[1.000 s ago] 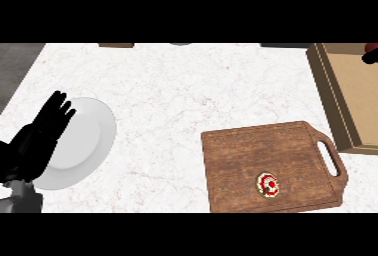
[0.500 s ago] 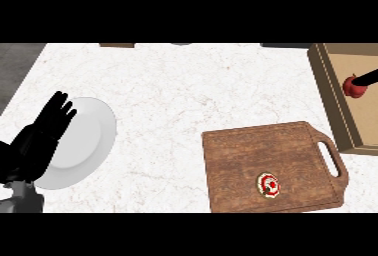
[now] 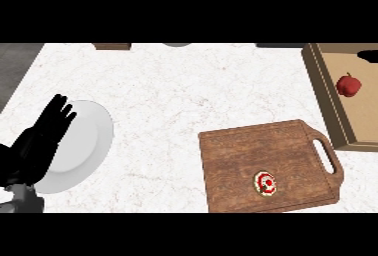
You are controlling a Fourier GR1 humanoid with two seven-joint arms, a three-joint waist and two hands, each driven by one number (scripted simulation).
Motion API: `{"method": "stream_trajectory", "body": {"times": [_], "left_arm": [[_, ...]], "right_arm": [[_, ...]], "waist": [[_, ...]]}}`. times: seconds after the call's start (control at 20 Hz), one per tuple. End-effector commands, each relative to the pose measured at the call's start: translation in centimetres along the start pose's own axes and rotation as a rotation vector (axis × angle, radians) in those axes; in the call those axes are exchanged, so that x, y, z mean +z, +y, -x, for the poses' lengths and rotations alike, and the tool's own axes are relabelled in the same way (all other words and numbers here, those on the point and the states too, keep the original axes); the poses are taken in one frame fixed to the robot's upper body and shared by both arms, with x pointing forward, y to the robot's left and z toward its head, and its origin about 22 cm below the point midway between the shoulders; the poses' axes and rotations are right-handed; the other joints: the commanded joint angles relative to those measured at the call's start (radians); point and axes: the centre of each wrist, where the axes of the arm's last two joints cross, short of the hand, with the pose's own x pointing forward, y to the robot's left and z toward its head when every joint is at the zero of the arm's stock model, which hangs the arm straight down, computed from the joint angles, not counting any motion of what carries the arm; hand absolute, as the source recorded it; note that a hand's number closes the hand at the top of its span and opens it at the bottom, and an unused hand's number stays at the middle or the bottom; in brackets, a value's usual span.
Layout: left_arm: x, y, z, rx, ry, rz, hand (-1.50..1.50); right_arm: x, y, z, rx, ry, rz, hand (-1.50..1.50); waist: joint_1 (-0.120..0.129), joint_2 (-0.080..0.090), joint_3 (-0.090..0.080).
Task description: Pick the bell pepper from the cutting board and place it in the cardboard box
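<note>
The red bell pepper lies inside the cardboard box, so the placing looks done; the left hand rests open over the white plate; the right hand is only just in view over the box; the cutting board carries only a small round slice.

Bell pepper in the cardboard box
Left hand rests open over a white plate; cutting board nearby.

Red bell pepper sits inside the open cardboard box, well off the brown cutting board.
</note>
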Motion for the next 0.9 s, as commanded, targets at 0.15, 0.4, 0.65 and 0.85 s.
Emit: {"method": "stream_trajectory", "body": {"times": [0.15,0.4,0.65,0.85], "left_arm": [[-0.3,-1.0,0.5,-0.008,-0.008,-0.038,0.0],[-0.7,0.1,-0.8,-0.002,0.005,-0.039,0.0],[0.5,1.1,0.5,0.024,0.025,-0.055,0.0],[0.0,0.5,1.7,0.004,0.01,-0.046,0.0]], "right_arm": [[-2.8,-4.1,2.2,-0.21,0.01,0.103,-1.5],[-2.7,-5.6,5.6,-0.285,0.037,0.119,-1.5],[-2.1,-8.2,9.8,-0.28,0.008,0.05,-1.5],[-1.4,-9.9,11.7,-0.285,-0.005,0.037,-1.5]], "waist": [[-0.022,-0.007,-0.002],[-0.038,-0.014,-0.003],[-0.039,-0.014,-0.004],[-0.032,-0.01,-0.003]]}}
